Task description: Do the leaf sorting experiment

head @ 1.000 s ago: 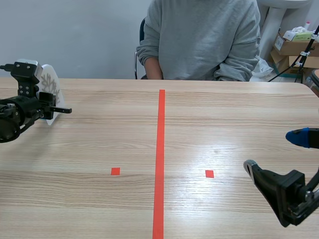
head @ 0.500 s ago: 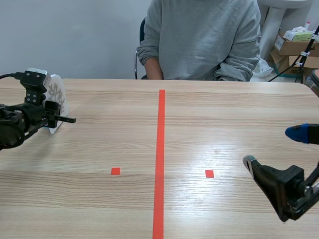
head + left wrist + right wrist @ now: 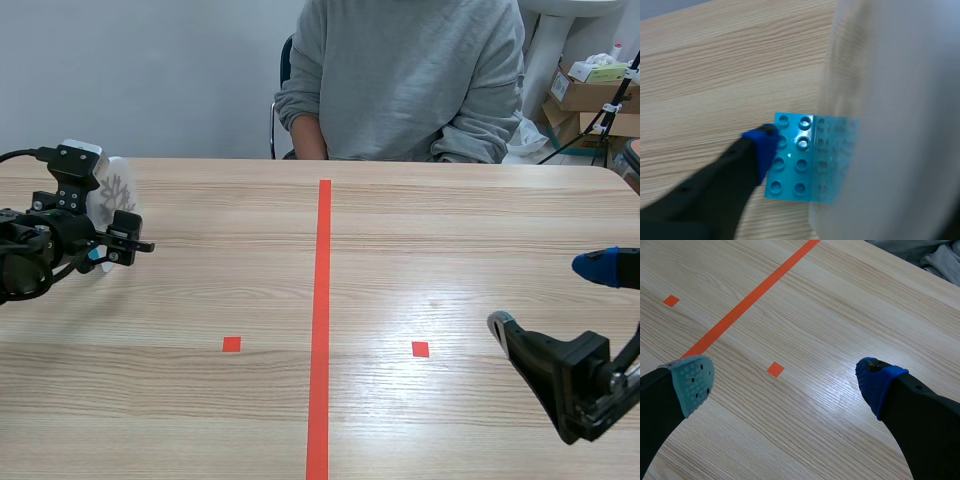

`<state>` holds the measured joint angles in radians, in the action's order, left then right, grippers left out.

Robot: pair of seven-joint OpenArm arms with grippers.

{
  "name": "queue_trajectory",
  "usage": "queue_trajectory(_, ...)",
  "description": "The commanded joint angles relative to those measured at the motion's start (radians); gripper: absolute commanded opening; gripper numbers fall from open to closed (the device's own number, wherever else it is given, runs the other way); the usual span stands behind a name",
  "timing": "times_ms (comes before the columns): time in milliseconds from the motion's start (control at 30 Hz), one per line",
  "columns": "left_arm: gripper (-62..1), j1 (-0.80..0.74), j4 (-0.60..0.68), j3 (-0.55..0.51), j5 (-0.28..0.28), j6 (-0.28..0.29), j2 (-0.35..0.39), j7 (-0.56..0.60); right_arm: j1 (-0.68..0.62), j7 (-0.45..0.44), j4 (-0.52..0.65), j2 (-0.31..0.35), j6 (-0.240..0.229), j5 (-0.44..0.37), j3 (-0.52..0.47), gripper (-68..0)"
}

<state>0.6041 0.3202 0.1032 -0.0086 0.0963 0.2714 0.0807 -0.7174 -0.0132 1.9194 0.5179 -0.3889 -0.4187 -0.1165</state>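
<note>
Lower now, disc (image 3: pixel 114 186) being let go by left hand (image 3: pixel 120 246)

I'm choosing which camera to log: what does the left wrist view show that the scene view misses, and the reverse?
Only the left wrist view: the blue studded brick holding the white leaf card's foot, a blue finger pad against it. Only the scene view: the person across the table, the long tape line, and the open right gripper. Both: that card at the left gripper, over the wooden table.
</note>
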Motion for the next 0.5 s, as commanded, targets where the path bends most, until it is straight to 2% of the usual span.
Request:
queue_trajectory(0, -10.2, 0.014, 0.017, -0.005, -0.005, -0.006, 0.006, 0.021, 0.008, -0.012, 0.010, 0.003, 0.000, -0.008, -0.006, -9.7)
queue_trajectory(67, 0.5, 0.014, 0.017, -0.005, -0.005, -0.032, 0.006, 0.047, 0.008, -0.012, 0.010, 0.003, 0.000, -0.008, -0.006, -9.7)
queue_trajectory(100, 1.4, 0.014, 0.017, -0.005, -0.005, -0.047, 0.006, 0.058, 0.008, -0.012, 0.010, 0.003, 0.000, -0.008, -0.006, -9.7)
queue_trajectory(267, 1.4, 0.000, 0.063, -0.005, -0.006, -0.098, 0.022, 0.061, 0.008, -0.006, 0.010, 0.003, 0.000, -0.008, -0.006, -9.7)
queue_trajectory(467, 1.4, -0.086, 0.228, -0.005, -0.083, -0.113, 0.093, 0.014, 0.008, 0.020, 0.010, 0.003, 0.000, -0.008, -0.006, -9.7)
